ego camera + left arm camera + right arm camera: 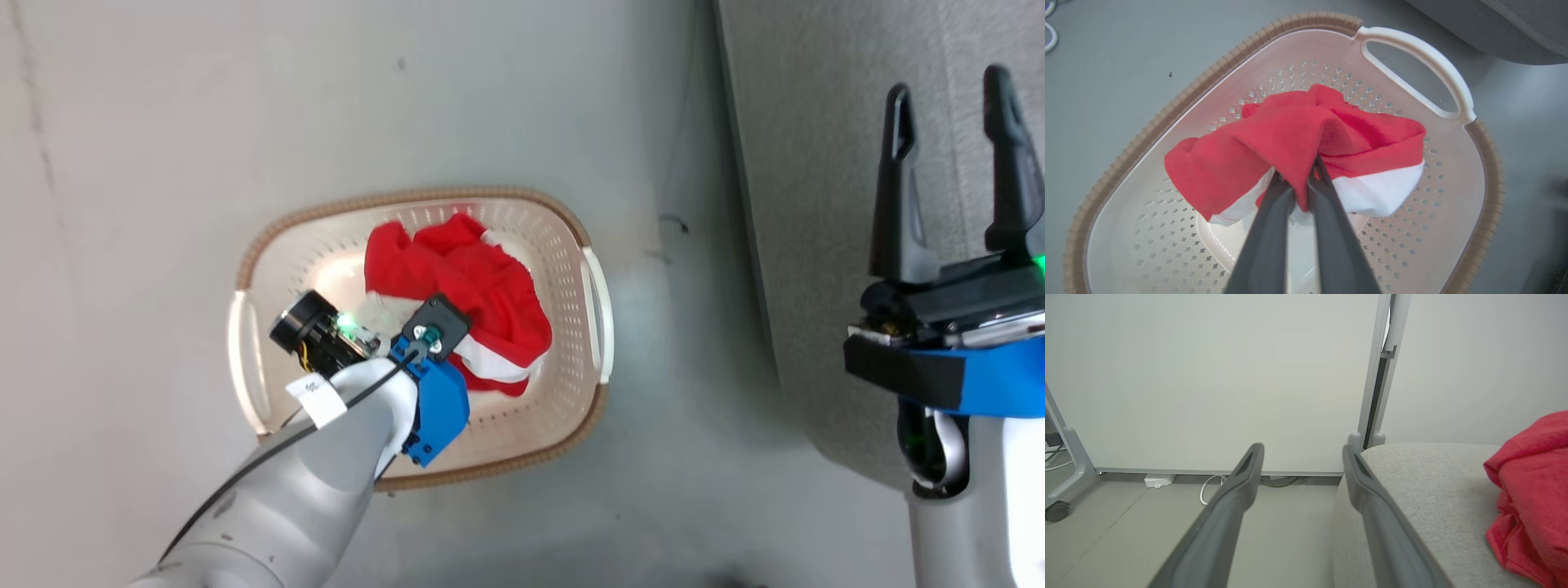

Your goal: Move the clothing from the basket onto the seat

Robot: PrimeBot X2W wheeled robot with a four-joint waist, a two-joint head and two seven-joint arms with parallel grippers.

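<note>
Left gripper [1299,183] pinches the red garment [1290,130] inside the basket [1208,73].
Its dark fingers are pressed together on a soft, crumpled fold with white trim, above the perforated cream floor. The rounded grey fabric sofa [816,163] lies to the basket's right, so the carry probably goes that way. The right gripper [955,122] hovers there, spread and empty, near another red garment [1531,490].

A white partition panel [1208,375] is bordered by a metal post [1381,367]. A white cable [1204,485] and a castor [1057,511] are located on the grey floor [147,204].
</note>
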